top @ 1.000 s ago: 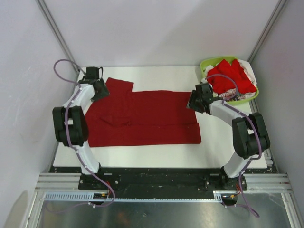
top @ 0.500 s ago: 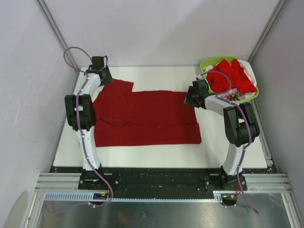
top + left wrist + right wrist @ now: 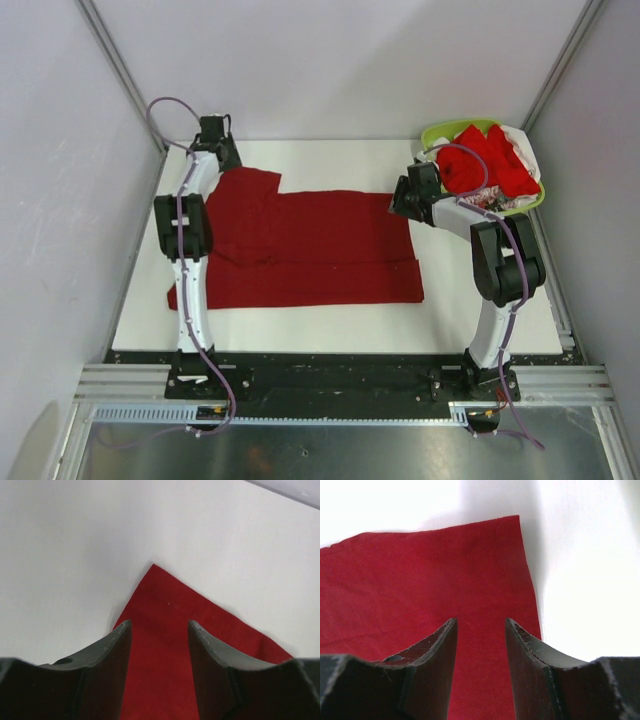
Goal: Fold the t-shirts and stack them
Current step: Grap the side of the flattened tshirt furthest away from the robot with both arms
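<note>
Left arm (image 3: 188, 228) advanced, partly hiding the crimson t-shirt (image 3: 320, 240).

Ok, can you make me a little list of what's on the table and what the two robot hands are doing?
Shirt: dark crimson cloth t-shirt, partly folded on the white table
Left gripper: open, above the shirt's far left corner
Right gripper: open, above its far right corner
Basket: lime-green plastic basket at the table's far right, holding bright red t-shirts
</note>
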Controlling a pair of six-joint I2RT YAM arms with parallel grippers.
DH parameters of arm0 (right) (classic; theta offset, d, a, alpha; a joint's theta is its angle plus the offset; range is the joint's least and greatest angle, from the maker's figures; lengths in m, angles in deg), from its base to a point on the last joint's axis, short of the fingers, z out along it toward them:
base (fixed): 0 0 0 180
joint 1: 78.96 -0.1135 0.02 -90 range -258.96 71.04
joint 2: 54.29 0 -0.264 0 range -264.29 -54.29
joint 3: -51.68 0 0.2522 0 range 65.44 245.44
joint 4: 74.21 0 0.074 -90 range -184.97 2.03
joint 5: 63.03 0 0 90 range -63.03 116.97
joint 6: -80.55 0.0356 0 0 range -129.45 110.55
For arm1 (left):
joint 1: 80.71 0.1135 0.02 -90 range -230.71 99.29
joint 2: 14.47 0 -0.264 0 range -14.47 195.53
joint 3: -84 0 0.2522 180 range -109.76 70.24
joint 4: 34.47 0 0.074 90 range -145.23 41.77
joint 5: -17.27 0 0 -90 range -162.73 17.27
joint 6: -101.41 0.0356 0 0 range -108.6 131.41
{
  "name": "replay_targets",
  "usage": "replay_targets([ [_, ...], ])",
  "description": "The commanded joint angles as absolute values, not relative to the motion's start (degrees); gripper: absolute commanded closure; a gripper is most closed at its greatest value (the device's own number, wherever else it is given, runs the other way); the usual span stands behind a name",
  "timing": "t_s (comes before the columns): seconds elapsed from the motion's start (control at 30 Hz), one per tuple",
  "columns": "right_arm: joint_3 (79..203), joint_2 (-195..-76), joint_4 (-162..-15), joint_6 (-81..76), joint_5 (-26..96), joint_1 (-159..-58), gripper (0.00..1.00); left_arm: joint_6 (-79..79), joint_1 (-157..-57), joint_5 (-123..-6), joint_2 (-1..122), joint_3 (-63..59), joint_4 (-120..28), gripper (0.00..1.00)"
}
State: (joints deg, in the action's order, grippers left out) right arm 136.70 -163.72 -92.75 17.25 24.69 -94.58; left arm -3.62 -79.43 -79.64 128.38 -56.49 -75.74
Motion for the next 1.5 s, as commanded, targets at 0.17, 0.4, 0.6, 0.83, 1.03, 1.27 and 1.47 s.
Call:
replay_targets([
  [0.17,139.0,-164.4,-89.5,15.8,24.8,-94.0,0.53,-4.4,-78.5,-80.8,133.2,-64.5,-75.2,0.46],
  [0.4,139.0,-164.5,-88.7,15.8,25.8,-93.8,0.53,-6.4,-78.2,-78.8,135.1,-67.7,-75.1,0.45],
  [0.6,139.4,-165.3,-88.6,15.9,28.1,-92.8,0.53,-10.0,-76.9,-77.0,135.7,-67.5,-75.2,0.45],
  [0.83,141.4,-166.4,-89.3,16.1,31.1,-91.7,0.53,-12.9,-75.6,-74.7,135.8,-66.4,-75.2,0.45],
  [1.03,142.4,-167.1,-89.4,16.3,32.4,-91.2,0.53,-14.0,-75.3,-73.6,135.8,-65.4,-75.1,0.50],
  [1.27,142.6,-167.3,-89.4,16.6,33.5,-90.6,0.53,-15.8,-74.9,-73.2,134.6,-61.9,-75.3,0.55],
  [1.47,142.7,-167.5,-89.4,17.0,33.8,-90.3,0.54,-15.6,-74.9,-73.8,132.8,-58.6,-75.4,0.61],
])
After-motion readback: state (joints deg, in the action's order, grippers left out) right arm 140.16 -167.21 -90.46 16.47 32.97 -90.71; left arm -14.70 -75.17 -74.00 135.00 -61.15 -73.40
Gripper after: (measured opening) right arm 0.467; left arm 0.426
